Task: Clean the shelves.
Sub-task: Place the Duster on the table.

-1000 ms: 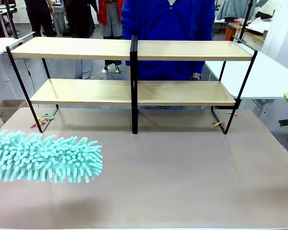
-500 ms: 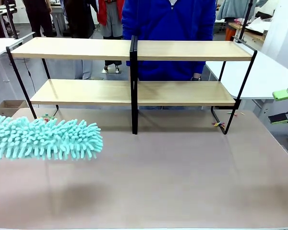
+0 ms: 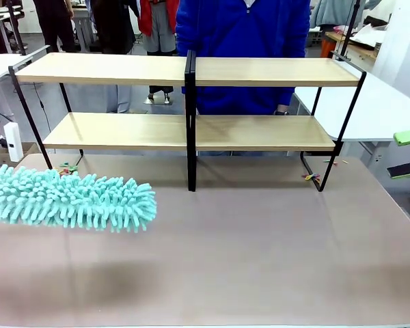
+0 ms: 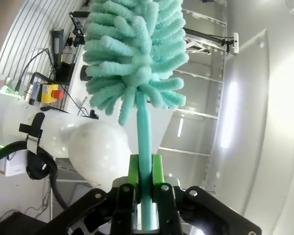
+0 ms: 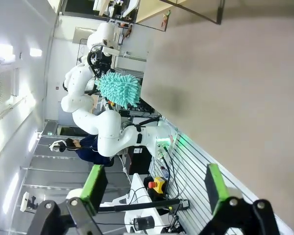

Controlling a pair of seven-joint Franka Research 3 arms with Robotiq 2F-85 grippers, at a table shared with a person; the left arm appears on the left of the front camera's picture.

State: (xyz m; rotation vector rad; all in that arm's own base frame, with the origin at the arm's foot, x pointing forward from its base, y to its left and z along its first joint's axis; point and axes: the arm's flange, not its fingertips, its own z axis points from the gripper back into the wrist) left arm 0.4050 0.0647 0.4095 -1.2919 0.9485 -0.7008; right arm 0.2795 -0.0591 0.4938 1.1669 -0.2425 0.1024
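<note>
Moved: duster [image 3: 68,199] has dipped slightly and slid toward 3 o'clock.
Room: I see bare table [image 3: 260,260] before the shelves [image 3: 190,102] at 12 o'clock.
Left gripper [image 4: 144,169]: clamped on the duster's handle.
Right gripper [image 5: 152,188]: fingers apart, holding nothing.

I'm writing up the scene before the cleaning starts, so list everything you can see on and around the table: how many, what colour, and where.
Shelves: one two-tier rack, light wood boards on black frame, far half of the table.
Duster: one, fluffy turquoise with turquoise handle, left side, in front of the lower shelf's left end.
Table: one, brown-grey top.
Small clips: a few, mixed colours, by the rack's feet at both ends.
White tables: two, either side beyond the rack.
Person: one, blue top, standing behind the shelves.
Left gripper: black with green pads, shut on the duster handle.
Right gripper: black with green pads, open, at the table's right edge.
</note>
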